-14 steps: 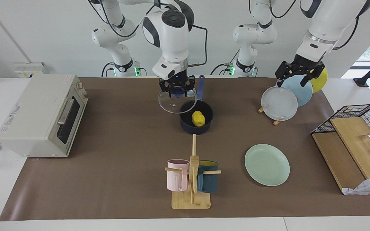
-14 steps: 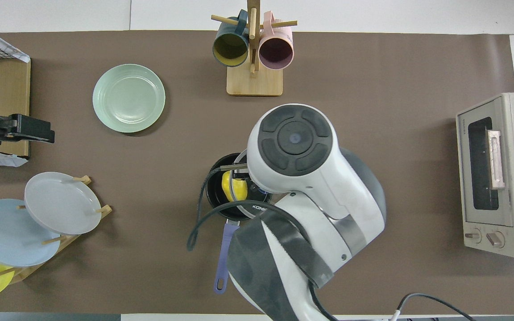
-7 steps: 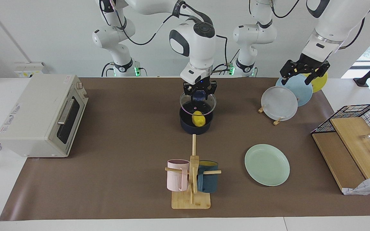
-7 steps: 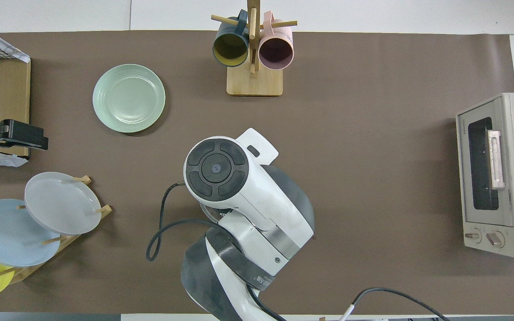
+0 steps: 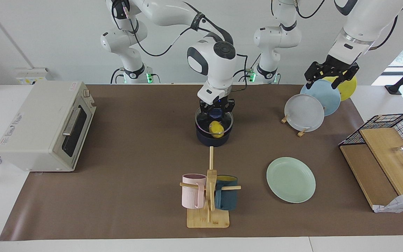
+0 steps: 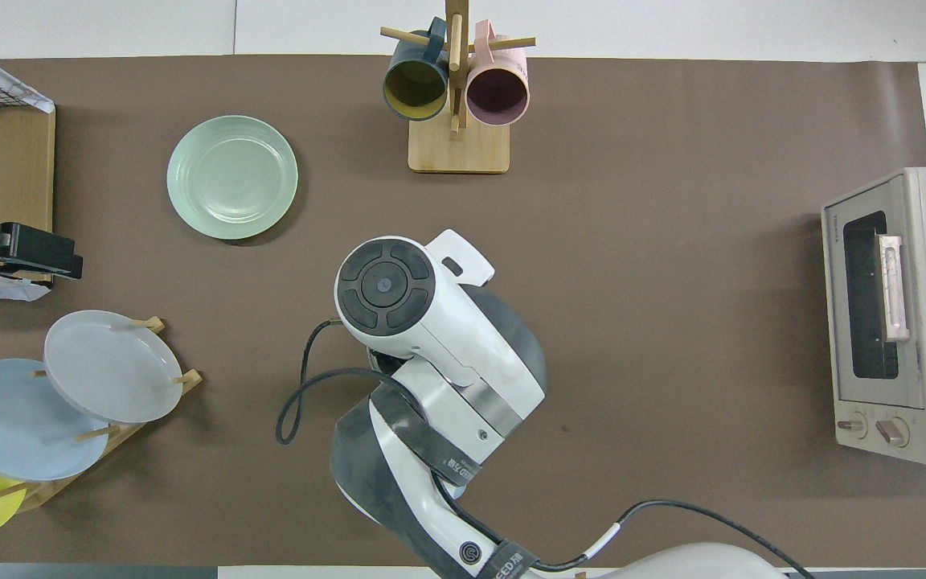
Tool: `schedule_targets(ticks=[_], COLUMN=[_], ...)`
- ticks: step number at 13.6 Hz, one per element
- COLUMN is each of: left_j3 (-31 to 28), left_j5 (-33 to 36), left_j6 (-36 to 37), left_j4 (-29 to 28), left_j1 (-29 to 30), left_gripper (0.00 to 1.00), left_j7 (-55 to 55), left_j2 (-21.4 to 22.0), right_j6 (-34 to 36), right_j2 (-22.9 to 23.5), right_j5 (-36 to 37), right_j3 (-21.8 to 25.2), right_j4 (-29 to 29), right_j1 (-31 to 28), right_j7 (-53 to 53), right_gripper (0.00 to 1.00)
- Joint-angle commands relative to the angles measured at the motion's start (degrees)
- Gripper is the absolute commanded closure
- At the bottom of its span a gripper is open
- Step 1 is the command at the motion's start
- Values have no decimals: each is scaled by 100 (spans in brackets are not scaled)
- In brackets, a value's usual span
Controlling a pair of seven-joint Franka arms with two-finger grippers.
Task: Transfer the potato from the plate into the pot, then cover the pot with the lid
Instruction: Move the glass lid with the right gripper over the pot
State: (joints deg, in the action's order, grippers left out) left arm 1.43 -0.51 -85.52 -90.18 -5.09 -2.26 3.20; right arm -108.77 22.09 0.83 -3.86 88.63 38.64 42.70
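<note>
The dark navy pot [image 5: 212, 140] stands mid-table with the yellow potato [image 5: 216, 128] inside it, seen through the glass. The clear lid [image 5: 203, 122] lies level at the pot's rim; I cannot tell whether it rests on it. My right gripper [image 5: 216, 111] is shut on the lid's blue knob, straight above the pot. In the overhead view the right arm [image 6: 431, 338] hides the pot, lid and potato. The mint-green plate [image 5: 291, 179] [image 6: 231, 177] lies bare, farther from the robots, toward the left arm's end. My left gripper [image 5: 329, 77] [image 6: 25, 251] waits open over the plate rack.
A toaster oven [image 5: 47, 122] [image 6: 897, 314] stands at the right arm's end. A wooden mug rack [image 5: 208, 196] [image 6: 456, 104] with pink and dark blue mugs stands farther from the robots than the pot. A plate rack [image 5: 306, 112] [image 6: 101, 370] and a wire basket [image 5: 390, 140] are at the left arm's end.
My right gripper carried the lid from partly over the pot to straight over it and lowered it to the rim. The left gripper rose slightly over the plate rack.
</note>
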Motion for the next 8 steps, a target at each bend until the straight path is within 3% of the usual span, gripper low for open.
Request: schedule_targets(ticks=[1, 8], left_j3=[16, 7], left_j5=[183, 166], left_j6=[80, 62], left_j4=[132, 115], left_j1=[-1, 43], left_gripper=[0, 0], left_j7=[86, 402], left_j2=[-12, 14], right_j6=[-91, -302], right_j2=[-30, -47], right_j5=[49, 41], right_j3=[-27, -27], right_j4=[101, 295], right_j1=[-49, -58], right_j7=[37, 37], right_gripper=[100, 100])
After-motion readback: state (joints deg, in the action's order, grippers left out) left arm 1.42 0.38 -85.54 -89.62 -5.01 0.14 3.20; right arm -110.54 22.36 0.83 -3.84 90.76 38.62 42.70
